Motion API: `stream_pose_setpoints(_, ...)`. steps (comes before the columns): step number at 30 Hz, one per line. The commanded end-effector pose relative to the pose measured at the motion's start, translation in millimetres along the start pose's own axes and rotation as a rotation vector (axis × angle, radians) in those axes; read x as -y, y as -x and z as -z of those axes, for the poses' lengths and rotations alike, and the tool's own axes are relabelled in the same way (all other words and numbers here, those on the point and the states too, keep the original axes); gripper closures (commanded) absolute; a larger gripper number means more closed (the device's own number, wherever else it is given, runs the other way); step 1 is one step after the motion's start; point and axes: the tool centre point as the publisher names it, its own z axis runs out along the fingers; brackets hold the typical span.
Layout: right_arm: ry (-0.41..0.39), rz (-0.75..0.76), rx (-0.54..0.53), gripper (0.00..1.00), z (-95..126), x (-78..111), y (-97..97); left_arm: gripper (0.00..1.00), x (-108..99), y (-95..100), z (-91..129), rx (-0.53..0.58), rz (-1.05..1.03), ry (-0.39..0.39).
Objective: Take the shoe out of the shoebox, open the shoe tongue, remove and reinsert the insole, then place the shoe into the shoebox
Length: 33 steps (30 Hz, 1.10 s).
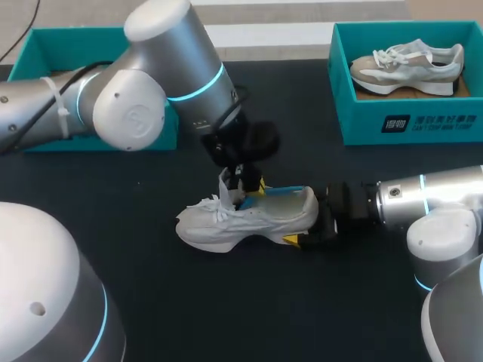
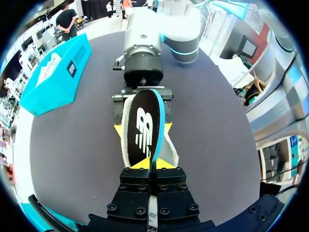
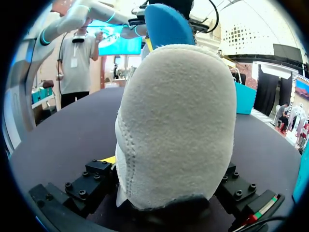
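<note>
A white shoe [image 1: 241,219] lies on its sole mid-table, toe to the left. My right gripper [image 1: 303,222] holds it from the right, a finger on each side of the heel [image 3: 176,125]. My left gripper [image 1: 249,183] hangs over the shoe's mouth, shut on the edge of the insole [image 2: 145,128]. The insole is black on top with a blue underside, and it stands half raised out of the shoe. In the right wrist view the blue insole [image 3: 166,24] rises above the heel. In the left wrist view my left gripper [image 2: 150,166] pinches its near end.
A teal shoebox [image 1: 407,124] at the back right holds a second, beige and white shoe [image 1: 407,64]. Another teal shoebox [image 1: 45,45] stands at the back left, partly hidden behind my left arm. The table is dark.
</note>
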Motion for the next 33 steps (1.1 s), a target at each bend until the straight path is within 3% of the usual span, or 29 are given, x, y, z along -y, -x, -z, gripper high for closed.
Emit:
stream_pose_setpoints(1, -0.005, 0.000, 0.001, 1.00, -3, 2.1, 0.1, 1.00, 9, -2.7, 1, 0.003, -0.017, -0.005)
stream_pose_setpoints(8, -0.005, 0.000, 0.001, 1.00, -3, 2.1, 0.1, 1.00, 24, -7.3, -5, -0.012, -0.044, -0.014)
stream_pose_setpoints(15, -0.005, 0.000, 0.001, 1.00, -3, 2.1, 0.1, 1.00, 25, -6.3, -9, -0.024, -0.047, -0.004)
stream_pose_setpoints(17, -0.005, 0.000, 0.001, 1.00, -3, 2.1, 0.1, 0.75, 24, -6.0, -10, -0.027, -0.047, 0.003)
stream_pose_setpoints(24, -0.005, 0.000, 0.001, 1.00, -3, 2.1, 0.1, 0.35, 23, -7.8, -5, -0.004, -0.058, 0.007)
stream_pose_setpoints(28, -0.005, 0.000, 0.001, 1.00, -3, 2.1, 0.1, 0.30, 24, -9.3, -4, 0.045, -0.083, 0.016)
stream_pose_setpoints(32, -0.005, 0.000, 0.001, 1.00, -3, 2.1, 0.1, 0.16, 23, -11.8, -4, 0.122, -0.103, -0.003)
stream_pose_setpoints(33, -0.005, 0.000, 0.001, 1.00, -3, 2.1, 0.1, 0.17, 22, -12.1, -5, 0.134, -0.108, 0.000)
